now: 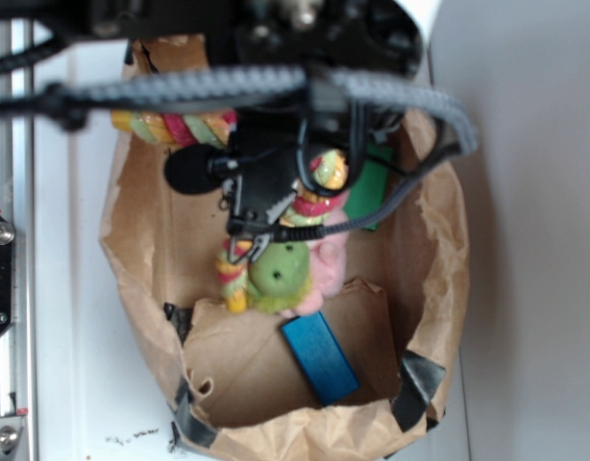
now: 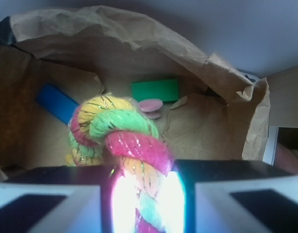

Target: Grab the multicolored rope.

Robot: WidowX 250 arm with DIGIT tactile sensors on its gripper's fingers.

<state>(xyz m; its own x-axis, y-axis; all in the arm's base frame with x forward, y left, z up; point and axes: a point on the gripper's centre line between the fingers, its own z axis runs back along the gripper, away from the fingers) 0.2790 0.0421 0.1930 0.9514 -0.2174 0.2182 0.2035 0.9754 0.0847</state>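
From my remote station I found the gripper (image 2: 141, 194) clenched on the multicolored rope (image 2: 122, 141), the twisted strands of red-pink, yellow and green pinched between the two fingers (image 2: 52, 204), which stood at the bottom edge of the wrist view. In the exterior view the rope (image 1: 175, 127) ran from about 11 o'clock of the brown paper bag (image 1: 141, 250), under the arm, down toward the centre, ending near the green plush toy (image 1: 281, 274). I judged the grasp to be taken, but not proven secure. The rope was soft and thick, so the fingers might have compressed the strands rather than locked on them, and a quick lift could have let it slide out. Its upper length lay over the bag's rim at 11 o'clock, and I judged that a pull could have dragged or tipped the light bag. The lower end sat touching or just beside the plush toy and a pink toy (image 1: 324, 264); whether it was tangled with them I could not tell, and a snag would have carried them up. The blue block (image 1: 319, 357) at 6 o'clock and the green block (image 1: 369, 197) at 2 o'clock lay apart from the rope and posed no evident risk.
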